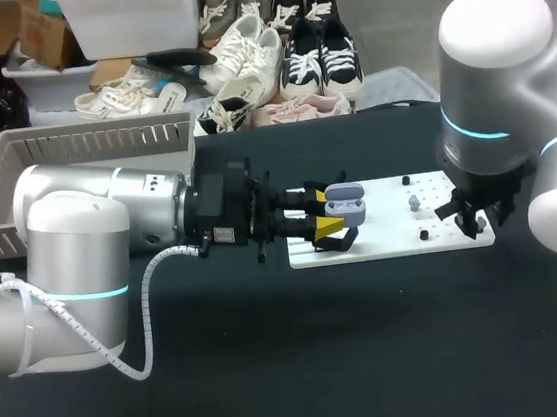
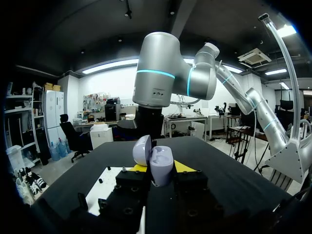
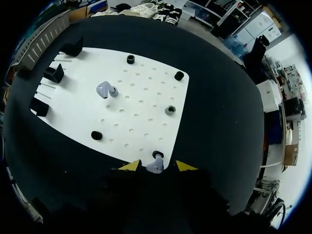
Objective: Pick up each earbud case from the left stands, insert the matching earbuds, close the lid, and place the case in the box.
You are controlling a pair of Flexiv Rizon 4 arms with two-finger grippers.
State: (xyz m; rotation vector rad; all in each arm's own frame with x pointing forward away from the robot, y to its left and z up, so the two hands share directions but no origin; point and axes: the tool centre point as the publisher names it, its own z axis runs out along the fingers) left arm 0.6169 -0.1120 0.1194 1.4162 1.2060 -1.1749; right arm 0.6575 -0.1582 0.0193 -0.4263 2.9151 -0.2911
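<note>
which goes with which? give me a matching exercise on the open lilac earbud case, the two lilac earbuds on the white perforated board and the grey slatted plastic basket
Things:
1. open lilac earbud case
2. lilac earbud at the edge of the white perforated board
3. lilac earbud further in on the board
4. grey slatted plastic basket

Places:
A. on a peg, well ahead of the right gripper
B. at the table's left edge, beyond the left arm
C. gripped between the fingers of the left gripper
D. between the right gripper's open fingers

Pairs: 1-C, 2-D, 3-A, 4-B
</note>
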